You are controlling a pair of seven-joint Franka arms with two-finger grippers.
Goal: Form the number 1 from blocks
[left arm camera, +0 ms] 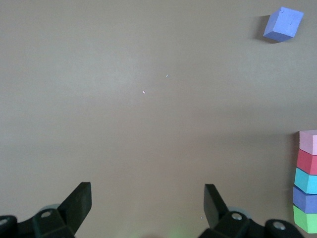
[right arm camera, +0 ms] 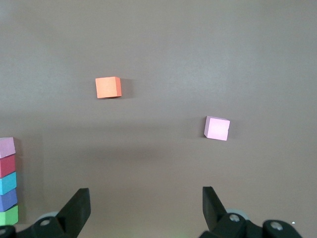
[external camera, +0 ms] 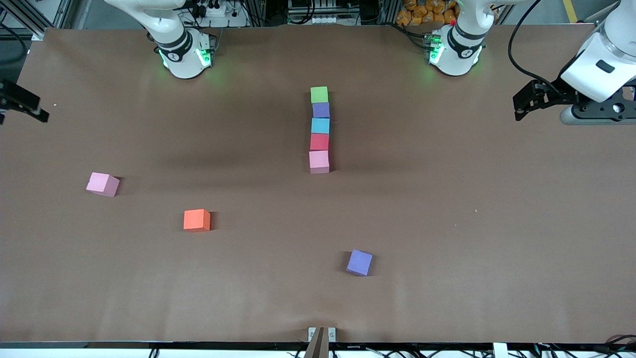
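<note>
Both the left gripper point(left arm camera: 146, 206) and the right gripper point(right arm camera: 145, 207) hang spread and empty over the brown tabletop point(external camera: 447, 223), well apart from the matte foam cubes: a touching column point(external camera: 319, 130) mid-table, and, seen singly from the wrists, loose purple point(left arm camera: 283, 24), orange point(right arm camera: 108, 87) and pink point(right arm camera: 217, 128) blocks.

Brown matte table covering point(external camera: 447, 223) spanned the whole work surface. Black cables point(external camera: 521, 54) trailed onto it at the left arm's end. Orange-yellow packets point(external camera: 427, 12) sat off its edge by the bases.
</note>
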